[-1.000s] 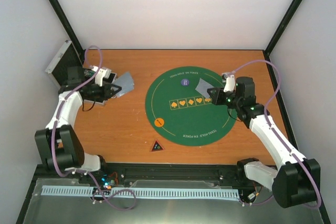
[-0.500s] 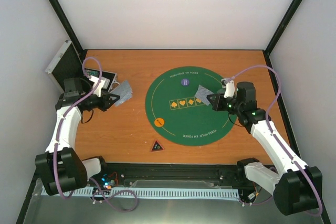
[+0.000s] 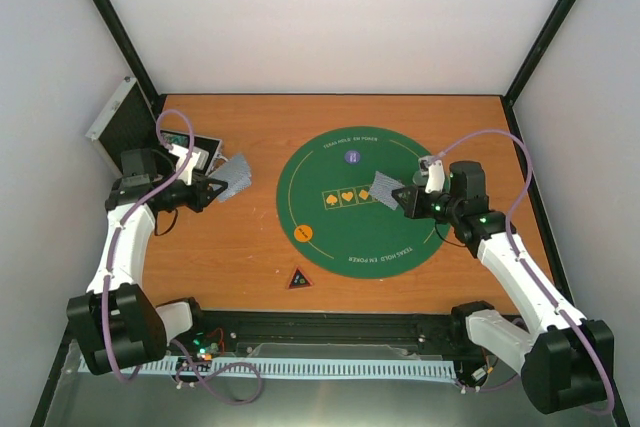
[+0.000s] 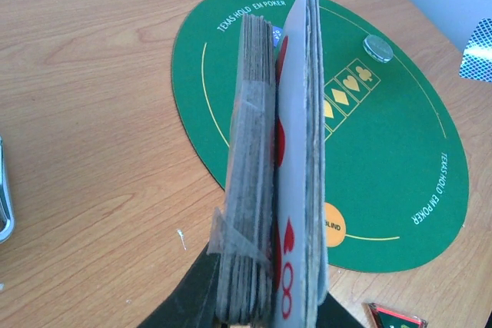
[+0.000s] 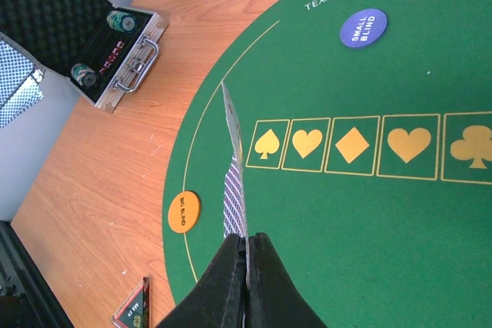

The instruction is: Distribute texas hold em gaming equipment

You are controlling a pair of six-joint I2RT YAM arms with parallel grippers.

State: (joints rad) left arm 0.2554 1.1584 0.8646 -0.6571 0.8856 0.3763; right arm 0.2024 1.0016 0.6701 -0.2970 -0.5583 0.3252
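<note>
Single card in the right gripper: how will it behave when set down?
Probably floppy: the card is thin, pinched at one edge only by the right gripper. Likely very light, so it may flutter or skid on the green mat once released.

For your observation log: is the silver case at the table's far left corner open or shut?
Open: the silver case has its foam-lined lid raised, and chip stacks show inside.

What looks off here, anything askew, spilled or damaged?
Only the deck in the left gripper: it is split into two uneven bundles, and one red-printed card pokes up past the rest. Nothing lies spilled on the green mat.
</note>
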